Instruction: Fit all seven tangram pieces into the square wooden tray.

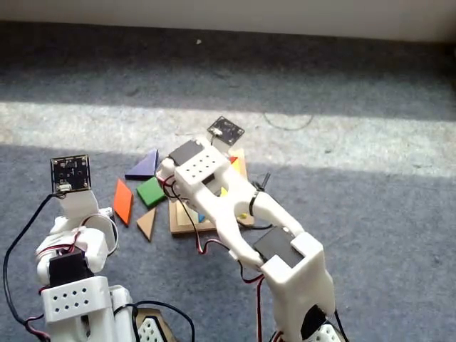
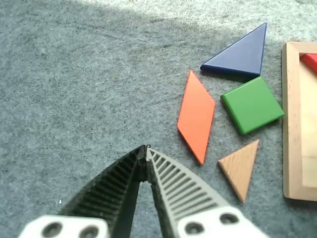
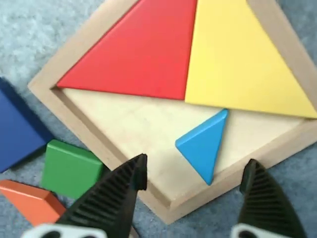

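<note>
The square wooden tray [image 3: 124,129] holds a big red triangle [image 3: 138,49], a big yellow triangle [image 3: 237,59] and a small blue triangle [image 3: 203,144]. My right gripper [image 3: 195,168] hangs open just above the tray, its fingers on either side of the blue triangle's lower tip, holding nothing. On the carpet beside the tray lie a navy triangle [image 2: 242,52], an orange parallelogram [image 2: 196,115], a green square [image 2: 251,104] and a tan triangle [image 2: 240,167]. My left gripper [image 2: 146,148] is shut and empty above bare carpet, a short way from the orange piece.
Grey carpet covers the floor, with a sunlit band across the back. The right arm [image 1: 214,192] stretches over the tray [image 1: 182,224] and hides most of it in the high view. The left arm [image 1: 78,242] stands at the front left.
</note>
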`<state>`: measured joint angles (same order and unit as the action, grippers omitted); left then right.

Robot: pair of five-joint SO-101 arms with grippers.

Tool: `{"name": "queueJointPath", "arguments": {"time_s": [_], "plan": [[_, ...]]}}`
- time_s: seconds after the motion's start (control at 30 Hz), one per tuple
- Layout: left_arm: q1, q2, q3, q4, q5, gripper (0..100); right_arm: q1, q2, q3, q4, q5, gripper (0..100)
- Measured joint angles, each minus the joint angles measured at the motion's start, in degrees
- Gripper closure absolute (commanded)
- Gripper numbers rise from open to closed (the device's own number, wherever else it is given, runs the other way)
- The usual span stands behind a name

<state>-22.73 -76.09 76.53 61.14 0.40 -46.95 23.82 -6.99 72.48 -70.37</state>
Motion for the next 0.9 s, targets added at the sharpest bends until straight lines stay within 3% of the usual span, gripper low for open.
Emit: {"name": "queueJointPath", "arguments": {"time_s": [0.2,0.4,0.53,0.7,0.9], "plan": [[0.0,0.0,0.0,0.0,0.0,99,1.0,0.0,-11.8,13.9,1.8,71.2],[0.0,0.0,0.0,0.0,0.0,99,4.5,0.0,-17.5,20.0,15.5,71.4],[0.0,0.0,0.0,0.0,0.0,99,6.9,0.0,-17.7,20.6,27.7,77.8],[0.0,0.0,0.0,0.0,0.0,99,8.9,0.0,-17.7,20.6,47.3,99.8],[0.0,0.0,0.0,0.0,0.0,99,9.0,0.0,-17.7,20.7,73.4,99.4]]}}
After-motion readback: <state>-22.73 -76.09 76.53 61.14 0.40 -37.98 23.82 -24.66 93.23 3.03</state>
